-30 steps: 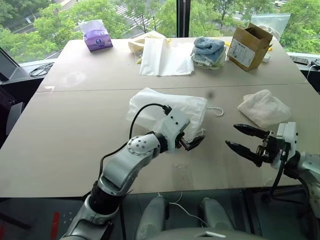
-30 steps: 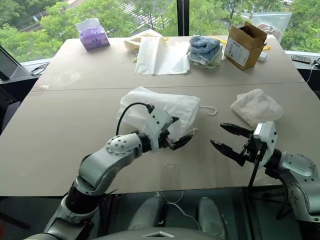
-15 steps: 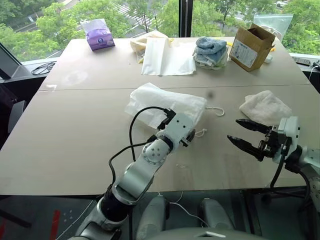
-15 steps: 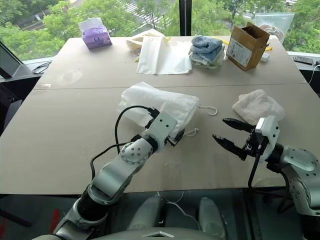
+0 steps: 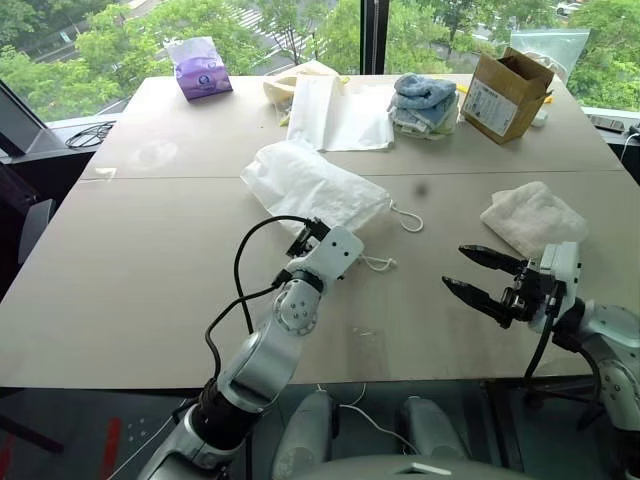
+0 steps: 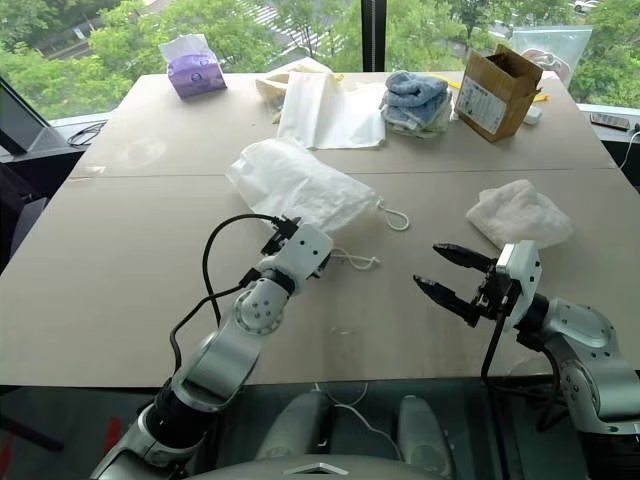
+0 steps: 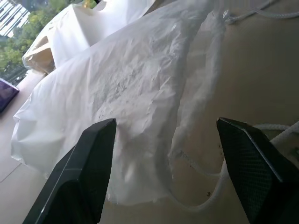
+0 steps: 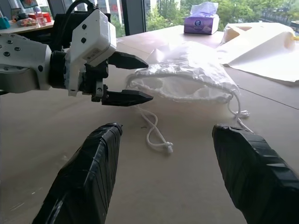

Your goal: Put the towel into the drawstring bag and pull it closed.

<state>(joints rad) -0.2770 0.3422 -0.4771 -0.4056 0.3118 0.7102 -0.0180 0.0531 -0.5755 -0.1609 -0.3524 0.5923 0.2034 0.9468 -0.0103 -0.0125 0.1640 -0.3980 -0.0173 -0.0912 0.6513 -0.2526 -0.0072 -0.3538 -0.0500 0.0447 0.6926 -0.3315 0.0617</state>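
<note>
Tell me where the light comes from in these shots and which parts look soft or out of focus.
Eye views: daylight from the windows behind, a faint sheen on the table. Left wrist view: the drawstring bag looks sharp. Right wrist view: its own near fingers look soft.

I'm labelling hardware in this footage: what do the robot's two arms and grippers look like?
Both arms are silver-grey metal with rounded joints and white box-shaped wrist housings. A black cable loops over the left arm to its wrist; another hangs from the right wrist. The left gripper and right gripper each have two pointed black fingers with textured inner faces.
</note>
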